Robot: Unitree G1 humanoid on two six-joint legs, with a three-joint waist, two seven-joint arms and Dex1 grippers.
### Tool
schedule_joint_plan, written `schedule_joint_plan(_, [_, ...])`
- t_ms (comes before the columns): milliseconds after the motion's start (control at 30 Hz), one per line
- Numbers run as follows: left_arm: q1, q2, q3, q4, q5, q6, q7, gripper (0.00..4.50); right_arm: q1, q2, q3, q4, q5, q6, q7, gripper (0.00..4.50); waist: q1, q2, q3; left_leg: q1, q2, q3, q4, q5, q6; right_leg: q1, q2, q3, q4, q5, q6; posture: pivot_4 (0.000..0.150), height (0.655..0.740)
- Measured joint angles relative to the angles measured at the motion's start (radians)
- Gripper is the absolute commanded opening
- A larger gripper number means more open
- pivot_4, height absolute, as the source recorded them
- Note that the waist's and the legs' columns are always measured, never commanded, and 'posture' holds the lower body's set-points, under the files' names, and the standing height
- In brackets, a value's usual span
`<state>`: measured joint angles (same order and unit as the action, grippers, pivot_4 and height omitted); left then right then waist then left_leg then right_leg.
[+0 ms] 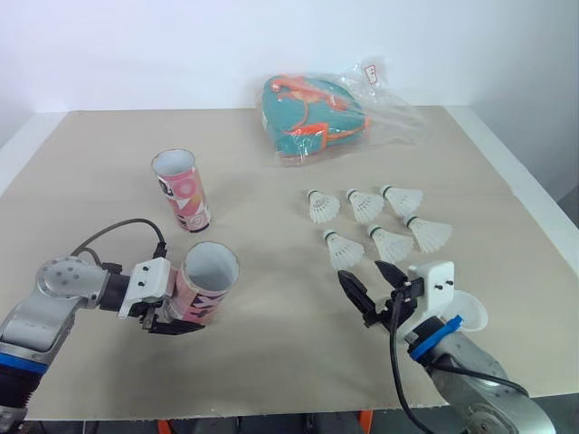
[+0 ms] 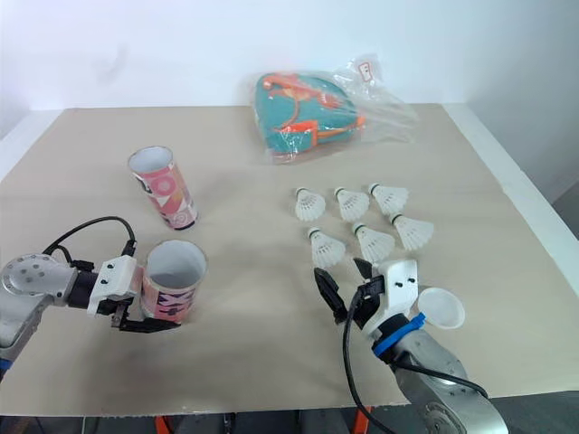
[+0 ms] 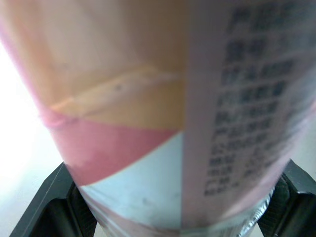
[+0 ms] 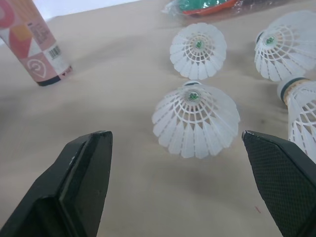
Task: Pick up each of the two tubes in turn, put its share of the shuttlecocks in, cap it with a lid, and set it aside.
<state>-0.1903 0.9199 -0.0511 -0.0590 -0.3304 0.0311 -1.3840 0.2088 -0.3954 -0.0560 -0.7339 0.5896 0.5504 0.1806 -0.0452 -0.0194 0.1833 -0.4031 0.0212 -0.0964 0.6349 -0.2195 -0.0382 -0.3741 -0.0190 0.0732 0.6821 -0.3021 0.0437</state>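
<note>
My left gripper (image 1: 172,321) is shut on a pink patterned tube (image 1: 204,282), held low at the front left and tilted, its open mouth up toward me. Up close in the left wrist view, the tube (image 3: 163,113) sits between the black fingers. A second pink tube (image 1: 184,190) stands upright farther back. Several white shuttlecocks (image 1: 342,249) lie in two rows right of centre. My right gripper (image 1: 373,287) is open just short of the nearest shuttlecock (image 4: 195,120), which lies ahead between its fingers (image 4: 84,182). A white lid (image 1: 466,310) lies beside the right wrist.
A clear plastic bag holding a teal and orange item (image 1: 317,113) lies at the back of the beige table (image 1: 271,353). The table's right edge runs well to the right of the shuttlecocks.
</note>
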Motion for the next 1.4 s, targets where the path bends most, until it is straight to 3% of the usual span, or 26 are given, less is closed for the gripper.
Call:
schedule_joint_plan(333, [-0.017,-0.010,-0.015,0.011,0.038,-0.077,-0.007,3.68,-0.069,0.010,0.091,0.059,-0.087,-0.012,0.017,4.50,0.000,0.000,0.000,0.000,0.000,0.000,0.000,0.000,0.000,0.000,0.000,0.000,0.000,0.000,0.000,0.150,0.7387])
schedule_joint_plan(667, [-0.045,-0.016,-0.030,-0.006,0.019,0.053,-0.018,3.68,-0.114,0.069,0.148,0.197,-0.226,-0.071,0.009,4.50,0.002,0.002,-0.001,0.000,-0.001,0.000,0.000,0.000,0.000,0.000,0.000,0.001,0.000,0.000,0.001,0.150,0.7387])
schedule_joint_plan(1400, [-0.058,-0.014,-0.036,-0.008,0.031,0.076,-0.017,3.66,-0.314,0.141,0.211,0.404,-0.427,-0.123,-0.024,4.25,0.000,0.003,0.000,0.001,0.000,0.001,0.000,0.001,-0.002,0.000,0.000,0.001,0.001,0.001,0.000,0.150,0.7387])
